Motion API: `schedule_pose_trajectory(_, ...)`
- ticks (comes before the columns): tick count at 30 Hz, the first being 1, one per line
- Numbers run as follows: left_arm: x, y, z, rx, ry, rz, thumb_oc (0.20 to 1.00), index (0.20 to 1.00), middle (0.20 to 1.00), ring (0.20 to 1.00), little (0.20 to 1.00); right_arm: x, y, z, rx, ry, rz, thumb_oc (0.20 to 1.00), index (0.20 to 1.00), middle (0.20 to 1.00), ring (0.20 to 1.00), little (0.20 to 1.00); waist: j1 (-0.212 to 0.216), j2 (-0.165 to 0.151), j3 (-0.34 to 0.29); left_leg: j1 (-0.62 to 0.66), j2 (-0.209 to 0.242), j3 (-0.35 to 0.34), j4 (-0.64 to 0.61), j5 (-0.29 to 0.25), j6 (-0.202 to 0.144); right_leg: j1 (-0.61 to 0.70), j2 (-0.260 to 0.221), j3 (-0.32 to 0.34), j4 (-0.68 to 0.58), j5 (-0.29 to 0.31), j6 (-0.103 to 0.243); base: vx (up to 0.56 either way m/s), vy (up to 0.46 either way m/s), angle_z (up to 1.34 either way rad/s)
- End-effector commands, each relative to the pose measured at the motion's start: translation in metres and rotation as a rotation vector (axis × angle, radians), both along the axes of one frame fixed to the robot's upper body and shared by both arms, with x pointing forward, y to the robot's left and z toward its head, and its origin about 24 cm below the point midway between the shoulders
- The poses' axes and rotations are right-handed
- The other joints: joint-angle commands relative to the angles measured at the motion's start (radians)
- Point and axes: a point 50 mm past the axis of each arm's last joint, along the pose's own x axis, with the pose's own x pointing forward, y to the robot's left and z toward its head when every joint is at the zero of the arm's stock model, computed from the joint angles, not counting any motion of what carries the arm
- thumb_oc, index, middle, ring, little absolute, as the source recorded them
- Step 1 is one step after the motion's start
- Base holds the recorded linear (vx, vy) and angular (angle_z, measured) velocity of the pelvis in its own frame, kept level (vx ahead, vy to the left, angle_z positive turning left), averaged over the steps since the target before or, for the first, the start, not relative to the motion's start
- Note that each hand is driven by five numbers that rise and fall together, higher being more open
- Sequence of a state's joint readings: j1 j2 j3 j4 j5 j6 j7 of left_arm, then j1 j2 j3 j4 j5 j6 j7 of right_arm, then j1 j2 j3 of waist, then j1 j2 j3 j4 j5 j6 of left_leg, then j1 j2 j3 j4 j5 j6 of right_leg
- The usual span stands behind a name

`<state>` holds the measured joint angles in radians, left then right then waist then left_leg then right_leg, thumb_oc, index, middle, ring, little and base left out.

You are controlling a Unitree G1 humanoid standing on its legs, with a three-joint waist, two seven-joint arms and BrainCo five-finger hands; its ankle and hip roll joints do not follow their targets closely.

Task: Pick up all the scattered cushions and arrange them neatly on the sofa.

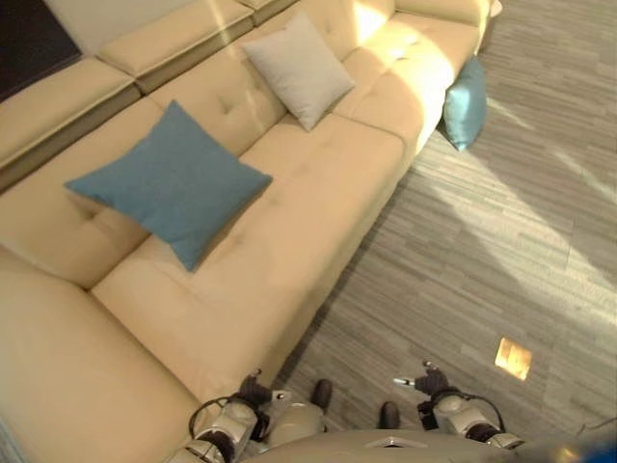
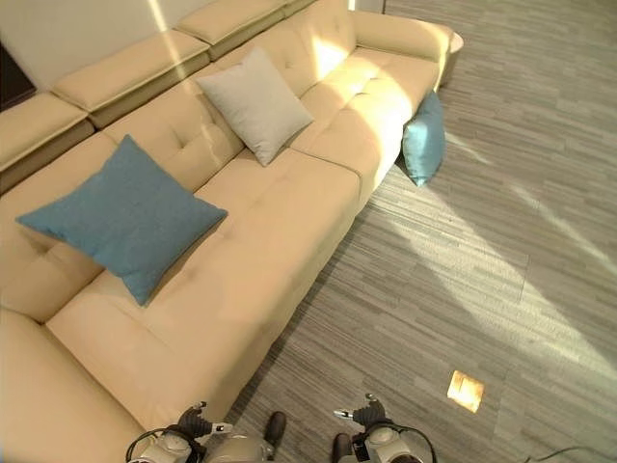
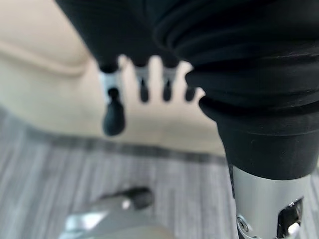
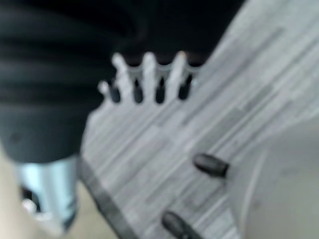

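A cream sofa (image 1: 318, 193) runs from the near left to the far right. A large blue cushion (image 1: 169, 183) lies on it, tilted against the backrest. Farther along, a light grey cushion (image 1: 299, 68) also leans on the backrest. A small teal cushion (image 1: 466, 101) stands on the floor, propped against the sofa's front near its far end. My left hand (image 1: 253, 389) hangs low by the sofa's near front edge, its fingers (image 3: 144, 84) straight and empty. My right hand (image 1: 431, 381) hangs over the floor, its fingers (image 4: 149, 74) straight too, holding nothing.
Grey plank floor (image 1: 482, 251) spreads to the right of the sofa, with sunlit patches. A small shiny square plate (image 1: 513, 358) is set into the floor near my right hand. A dark panel (image 1: 29, 39) stands behind the sofa's back at the upper left.
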<state>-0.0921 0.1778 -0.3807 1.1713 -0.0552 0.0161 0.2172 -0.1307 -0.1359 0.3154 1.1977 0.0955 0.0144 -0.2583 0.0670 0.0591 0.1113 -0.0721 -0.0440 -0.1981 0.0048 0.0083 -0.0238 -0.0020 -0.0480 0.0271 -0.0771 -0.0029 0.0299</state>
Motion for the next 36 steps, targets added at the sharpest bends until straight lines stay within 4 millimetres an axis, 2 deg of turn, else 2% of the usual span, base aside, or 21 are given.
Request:
schedule_pose_trajectory(1, 0.004, -0.01, -0.001, -0.029, -0.013, 0.012, 1.0, 1.0, 1.0, 1.0, 1.0, 0.005, 0.002, 0.001, 0.006, -0.024, 0.001, 1.0, 1.0, 1.0, 1.0, 1.0, 0.032, -0.002, -0.019, -0.033, -0.063, 0.005, 0.026, -0.001, 0.0, -0.009, 0.021, -0.012, 0.04, 0.015, 0.101, 0.03, 0.161, -0.9)
schedule_pose_trajectory(3, 0.005, -0.009, 0.0, -0.047, -0.025, 0.042, 1.0, 1.0, 1.0, 1.0, 1.0, 0.005, 0.003, 0.001, 0.004, -0.016, 0.023, 1.0, 1.0, 1.0, 1.0, 1.0, 0.029, 0.009, -0.015, -0.024, -0.057, 0.037, 0.007, -0.001, 0.01, -0.038, 0.019, 0.019, 0.054, 0.024, 0.117, 0.01, 0.175, -1.21)
schedule_pose_trajectory(5, 0.008, -0.007, 0.002, -0.057, -0.044, 0.069, 1.0, 1.0, 1.0, 1.0, 1.0, 0.009, 0.005, 0.002, -0.005, -0.016, 0.057, 1.0, 1.0, 1.0, 1.0, 1.0, 0.034, 0.019, -0.005, -0.022, -0.041, 0.085, -0.006, 0.005, 0.017, -0.081, 0.013, 0.01, 0.098, 0.028, 0.13, -0.03, 0.119, -1.51)
schedule_pose_trajectory(6, 0.01, -0.005, 0.003, -0.06, -0.055, 0.077, 1.0, 1.0, 1.0, 1.0, 1.0, 0.011, 0.007, 0.003, -0.006, -0.02, 0.071, 1.0, 1.0, 1.0, 1.0, 1.0, 0.04, 0.023, 0.002, -0.021, -0.03, 0.106, -0.011, 0.007, 0.018, -0.1, 0.003, -0.025, 0.126, 0.029, 0.134, -0.06, 0.046, -1.29)
schedule_pose_trajectory(8, 0.012, -0.003, 0.004, -0.06, -0.064, 0.076, 1.0, 1.0, 1.0, 1.0, 1.0, 0.01, 0.005, 0.003, -0.021, -0.012, 0.081, 1.0, 1.0, 1.0, 1.0, 1.0, 0.056, 0.035, 0.008, -0.02, -0.004, 0.145, -0.012, 0.007, 0.017, -0.109, -0.041, -0.162, 0.177, 0.005, 0.13, -0.08, 0.011, -1.08)
schedule_pose_trajectory(11, 0.013, 0.0, 0.005, -0.053, -0.065, 0.075, 1.0, 1.0, 1.0, 1.0, 1.0, 0.006, 0.0, 0.002, -0.033, -0.003, 0.067, 1.0, 1.0, 1.0, 1.0, 1.0, 0.045, 0.022, 0.001, -0.006, -0.011, 0.143, -0.018, 0.008, 0.017, -0.088, -0.029, -0.15, 0.133, 0.005, 0.117, 0.02, -0.019, -0.71)
schedule_pose_trajectory(12, 0.012, -0.002, 0.004, -0.052, -0.058, 0.061, 1.0, 1.0, 1.0, 1.0, 1.0, -0.005, -0.005, -0.002, -0.043, 0.033, 0.05, 1.0, 1.0, 1.0, 1.0, 1.0, 0.039, 0.008, -0.017, 0.011, -0.013, 0.14, -0.032, 0.009, 0.013, -0.064, -0.03, -0.162, 0.083, 0.023, 0.113, 0.11, -0.065, -0.01)
schedule_pose_trajectory(14, 0.011, -0.002, 0.003, -0.054, -0.054, 0.062, 1.0, 1.0, 1.0, 1.0, 1.0, -0.01, -0.007, -0.004, -0.048, 0.05, 0.045, 1.0, 1.0, 1.0, 1.0, 1.0, 0.037, 0.005, -0.026, 0.017, -0.012, 0.141, -0.039, 0.01, 0.011, -0.049, -0.028, -0.169, 0.061, 0.027, 0.113, 0.07, -0.064, 0.17)
schedule_pose_trajectory(16, 0.009, -0.004, 0.002, -0.058, -0.037, 0.055, 1.0, 1.0, 1.0, 1.0, 1.0, -0.025, -0.018, -0.008, -0.066, 0.101, 0.01, 1.0, 1.0, 1.0, 1.0, 1.0, 0.022, -0.001, -0.047, 0.053, -0.004, 0.132, -0.063, 0.013, 0.005, 0.008, -0.011, -0.177, 0.005, 0.028, 0.108, 0.09, -0.09, 0.18)
schedule_pose_trajectory(22, 0.013, -0.005, 0.004, -0.063, -0.044, 0.035, 1.0, 1.0, 1.0, 1.0, 1.0, -0.038, -0.03, -0.009, -0.085, 0.136, -0.026, 1.0, 1.0, 1.0, 1.0, 1.0, 0.014, -0.004, -0.059, 0.078, 0.003, 0.109, -0.078, 0.016, -0.004, 0.047, -0.004, -0.197, -0.009, 0.016, 0.103, 0.03, -0.055, 0.22)
schedule_pose_trajectory(23, -0.02, 0.041, -0.002, -0.074, 0.066, 0.126, 1.0, 1.0, 1.0, 1.0, 1.0, -0.111, -0.1, -0.003, 0.04, 0.183, -0.44, 1.0, 1.0, 1.0, 1.0, 1.0, -0.077, -0.08, -0.031, 0.13, 0.01, 0.294, -0.043, 0.007, 0.009, 0.048, 0.024, -0.127, 0.0, 0.049, 0.084, 0.01, -0.028, 0.18)
schedule_pose_trajectory(32, -0.011, 0.032, 0.0, -0.093, 0.042, 0.094, 1.0, 1.0, 1.0, 1.0, 1.0, -0.11, -0.104, -0.002, 0.033, 0.175, -0.444, 1.0, 1.0, 1.0, 1.0, 1.0, -0.076, -0.077, -0.03, 0.168, 0.012, 0.294, -0.071, 0.01, 0.006, 0.071, 0.031, -0.124, 0.003, 0.039, 0.08, 0.01, 0.014, -0.11)
schedule_pose_trajectory(36, 0.004, 0.028, 0.004, -0.109, -0.007, 0.077, 1.0, 1.0, 1.0, 1.0, 1.0, -0.108, -0.109, 0.0, 0.019, 0.161, -0.456, 1.0, 1.0, 1.0, 1.0, 1.0, -0.081, -0.074, -0.026, 0.174, 0.017, 0.296, -0.075, 0.01, 0.003, 0.069, 0.032, -0.125, 0.011, 0.031, 0.079, -0.01, -0.02, -0.09)
